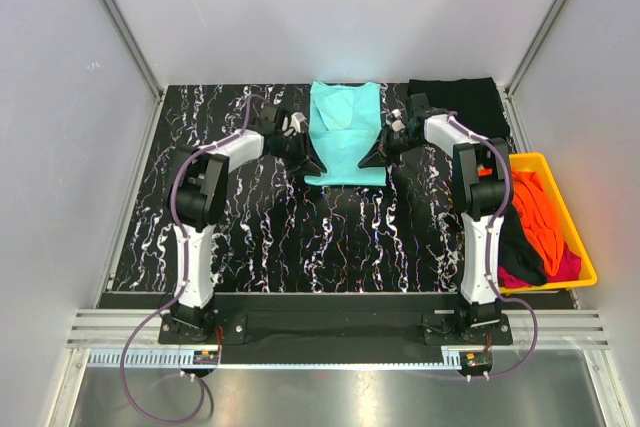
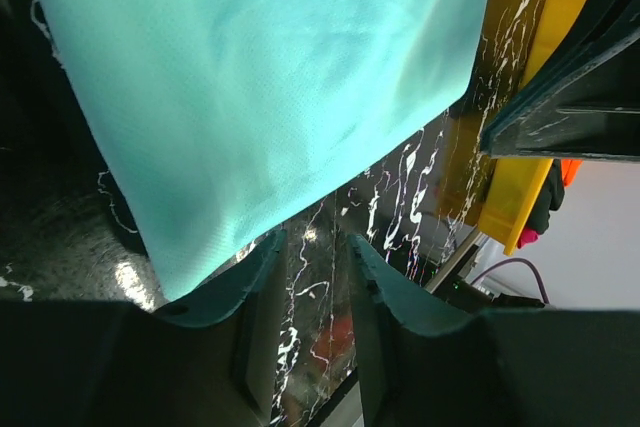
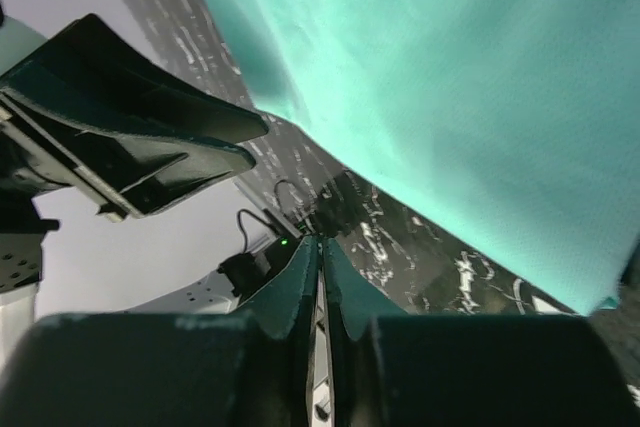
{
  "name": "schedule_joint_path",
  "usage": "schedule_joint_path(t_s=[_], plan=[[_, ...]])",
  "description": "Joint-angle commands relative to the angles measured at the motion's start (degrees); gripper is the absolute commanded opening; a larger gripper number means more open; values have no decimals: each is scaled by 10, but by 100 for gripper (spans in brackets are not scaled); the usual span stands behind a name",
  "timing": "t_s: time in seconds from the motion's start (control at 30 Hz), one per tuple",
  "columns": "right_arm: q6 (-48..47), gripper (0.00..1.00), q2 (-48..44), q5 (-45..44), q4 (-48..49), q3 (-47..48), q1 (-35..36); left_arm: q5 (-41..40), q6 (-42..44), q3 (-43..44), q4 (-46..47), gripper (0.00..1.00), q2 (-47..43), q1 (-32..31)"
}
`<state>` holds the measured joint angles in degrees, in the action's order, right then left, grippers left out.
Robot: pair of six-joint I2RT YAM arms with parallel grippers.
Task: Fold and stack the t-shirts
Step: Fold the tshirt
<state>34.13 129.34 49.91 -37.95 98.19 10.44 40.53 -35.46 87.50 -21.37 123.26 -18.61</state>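
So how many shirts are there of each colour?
Teal: 1
Black, lying flat: 1
Black, in the bin: 1
Orange: 1
Magenta: 1
Total: 5 that show; the bin pile may hide more.

The table [image 1: 270, 237] has a black top veined with white, like marble, and fills the floor of a pale-walled booth. A light teal t-shirt [image 1: 345, 142] lies flat on it at the far middle, folded into a tall oblong with its neckline towards the back wall. A black t-shirt [image 1: 465, 107] lies folded in the far right corner, just beside the teal one but apart from it. A yellow bin [image 1: 527, 158] stands along the right edge, near the black t-shirt, reaching down to the near right corner
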Motion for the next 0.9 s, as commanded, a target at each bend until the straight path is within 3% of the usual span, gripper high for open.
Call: schedule_joint_path(t_s=[0.0,0.23,0.4,0.6,0.87], plan=[[-26,11,-26,-42,7,-22,-2,2,0,8,8,35,-3,-3],[-62,12,-9,-94,6,-56,-5,-24,33,-29,6,34,37,-3],[-81,12,-31,-120,4,-108,-6,-43,43,-95,8,33,9,-5],[-94,13,-95,-134,19,-228,-2,-50,56,-204,11,33,-68,-21],[-28,15,-296,-112,82,-458,13,-67,11,-388,43,35,-267,-97]])
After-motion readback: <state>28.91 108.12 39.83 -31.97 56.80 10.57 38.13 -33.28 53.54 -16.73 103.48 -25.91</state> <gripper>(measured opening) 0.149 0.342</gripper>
